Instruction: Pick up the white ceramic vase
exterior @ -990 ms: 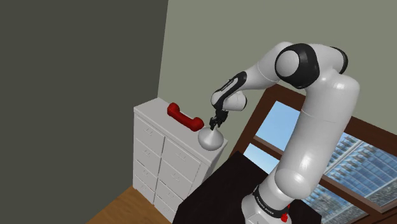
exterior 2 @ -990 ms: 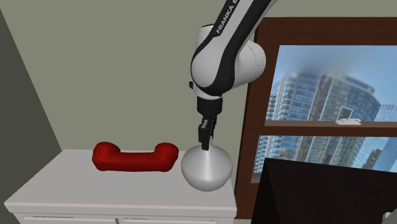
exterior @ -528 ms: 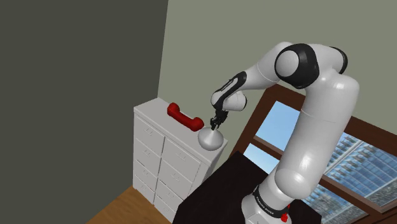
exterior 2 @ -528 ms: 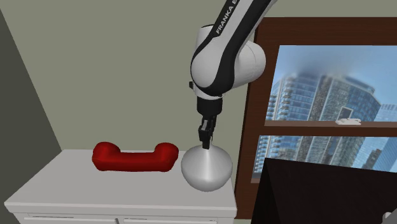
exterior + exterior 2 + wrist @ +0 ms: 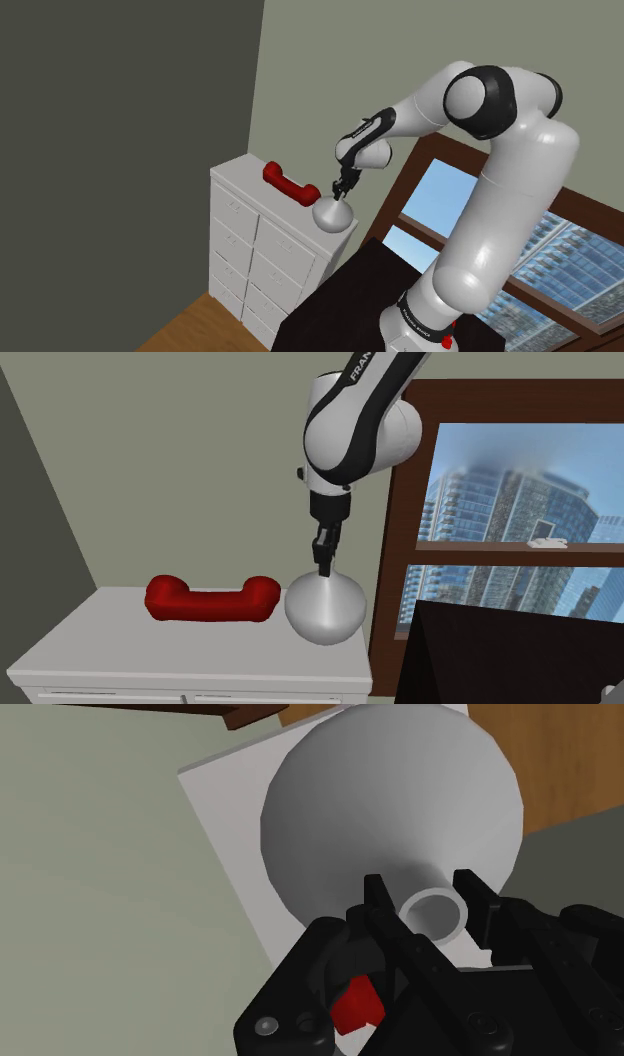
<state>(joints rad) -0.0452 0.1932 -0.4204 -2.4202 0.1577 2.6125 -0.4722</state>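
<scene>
Risen a touch since a second ago, taking along the white round-bellied, narrow-necked vase (image 5: 324, 609). Gripping that neck with black two-finger gripper (image 5: 425, 894), fingers (image 5: 380, 909) pinched narrow. Seemingly hanging just off white chest of drawers (image 5: 240, 215), beside red telephone handset (image 5: 212, 599). Mid-lift, by the look. Next: straight up, steady, clear of brown window frame (image 5: 388, 592).

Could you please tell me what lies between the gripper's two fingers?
The narrow neck of the white vase lies there. The gripper has its fingers clasped on either side of it, as the wrist view shows.
</scene>
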